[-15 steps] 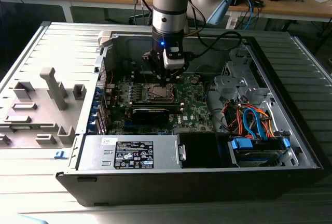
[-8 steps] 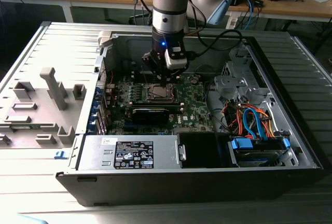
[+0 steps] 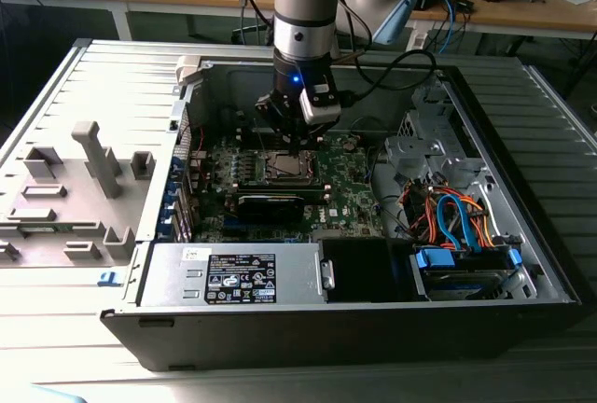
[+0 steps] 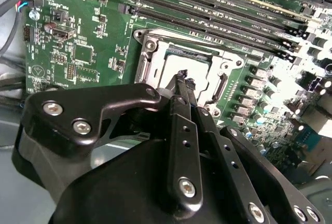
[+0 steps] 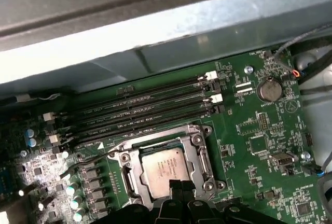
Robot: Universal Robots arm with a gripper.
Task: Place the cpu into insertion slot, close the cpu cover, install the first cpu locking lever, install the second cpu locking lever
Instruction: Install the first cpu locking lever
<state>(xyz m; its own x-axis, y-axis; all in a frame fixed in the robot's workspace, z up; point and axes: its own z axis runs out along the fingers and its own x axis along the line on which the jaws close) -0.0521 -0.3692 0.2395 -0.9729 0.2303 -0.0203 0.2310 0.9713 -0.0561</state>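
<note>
Open grey computer case [image 3: 522, 263] on bench. Silvery square cpu [image 5: 162, 169] sits in socket; thin, fragile, I'd grip edges. Black gripper [image 4: 182, 81] fingers look pinched together, probably empty.

In the exterior view, even light falls from above, brightest on the pale bench [image 3: 65, 76] at 9 o'clock, while the case interior sits in shade. The second wrist view has blown-out glare on the motherboard [image 4: 290, 73] at 3 o'clock, and the black tool [image 4: 182, 81] looms soft-focused. In the first wrist view, glare whitens the board at 8 o'clock.
</note>
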